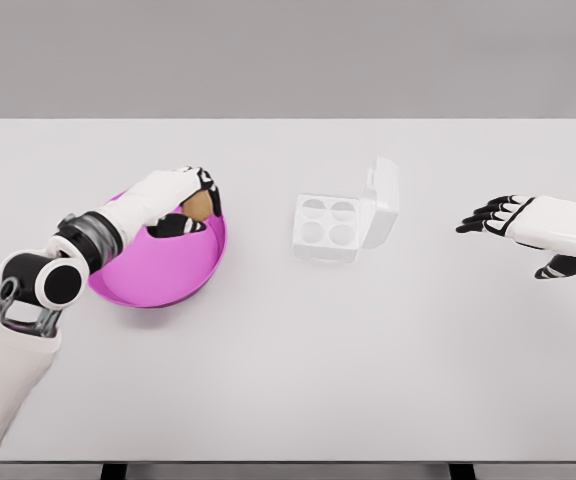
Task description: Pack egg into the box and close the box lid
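Note:
A brown egg (197, 206) lies at the back of a pink bowl (168, 270) on the left of the table. My left hand (190, 203) reaches into the bowl, its black fingers curled around the egg. A white egg box (330, 228) with four empty wells stands at the centre, its lid (381, 203) open and tilted up on the right side. My right hand (518, 228) hovers over the right part of the table with fingers spread, holding nothing.
The white table (288, 380) stretches wide around the bowl and box. Its front edge runs along the bottom of the view, with dark legs just visible below.

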Robot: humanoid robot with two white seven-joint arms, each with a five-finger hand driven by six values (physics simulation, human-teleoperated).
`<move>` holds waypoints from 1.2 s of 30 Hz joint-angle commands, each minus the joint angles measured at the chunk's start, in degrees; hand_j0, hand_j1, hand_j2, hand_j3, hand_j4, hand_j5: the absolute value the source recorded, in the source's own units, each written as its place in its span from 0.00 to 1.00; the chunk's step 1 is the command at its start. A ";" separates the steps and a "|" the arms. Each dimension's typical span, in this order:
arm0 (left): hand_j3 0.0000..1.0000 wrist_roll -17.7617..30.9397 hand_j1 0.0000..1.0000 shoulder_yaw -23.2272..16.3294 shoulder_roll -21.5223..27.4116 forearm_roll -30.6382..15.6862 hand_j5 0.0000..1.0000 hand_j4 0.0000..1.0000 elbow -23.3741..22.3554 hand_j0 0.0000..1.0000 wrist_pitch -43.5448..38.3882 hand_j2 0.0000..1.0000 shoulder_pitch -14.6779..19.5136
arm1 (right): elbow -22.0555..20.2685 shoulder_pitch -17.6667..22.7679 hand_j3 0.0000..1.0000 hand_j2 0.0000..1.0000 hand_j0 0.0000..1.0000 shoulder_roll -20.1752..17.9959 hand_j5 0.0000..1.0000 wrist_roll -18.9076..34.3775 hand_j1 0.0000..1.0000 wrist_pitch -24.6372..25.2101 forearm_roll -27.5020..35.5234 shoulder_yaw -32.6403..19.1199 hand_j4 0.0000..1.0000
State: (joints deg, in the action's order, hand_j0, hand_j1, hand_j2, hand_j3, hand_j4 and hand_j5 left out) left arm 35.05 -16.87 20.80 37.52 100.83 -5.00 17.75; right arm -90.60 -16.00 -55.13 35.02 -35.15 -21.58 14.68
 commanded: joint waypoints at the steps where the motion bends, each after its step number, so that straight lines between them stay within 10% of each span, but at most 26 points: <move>1: 0.33 -0.05 0.33 0.00 -0.49 -0.43 0.33 0.33 -0.02 0.33 2.09 0.33 0.00 | -0.01 0.00 1.00 1.00 1.00 -0.07 1.00 -0.02 1.00 0.15 0.31 -0.01 1.00; 36: 0.32 -0.05 0.32 -2.38 -11.13 -0.87 0.32 0.32 -5.03 0.32 4.29 0.32 3.08 | 2.63 -3.43 1.00 1.00 1.00 6.44 1.00 -0.02 1.00 0.15 -4.79 0.08 1.00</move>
State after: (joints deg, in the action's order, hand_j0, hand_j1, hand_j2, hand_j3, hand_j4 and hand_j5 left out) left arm 35.05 -19.02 10.33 36.82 96.29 -0.71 20.92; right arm -87.90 -19.42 -48.91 35.03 -35.16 -26.70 14.73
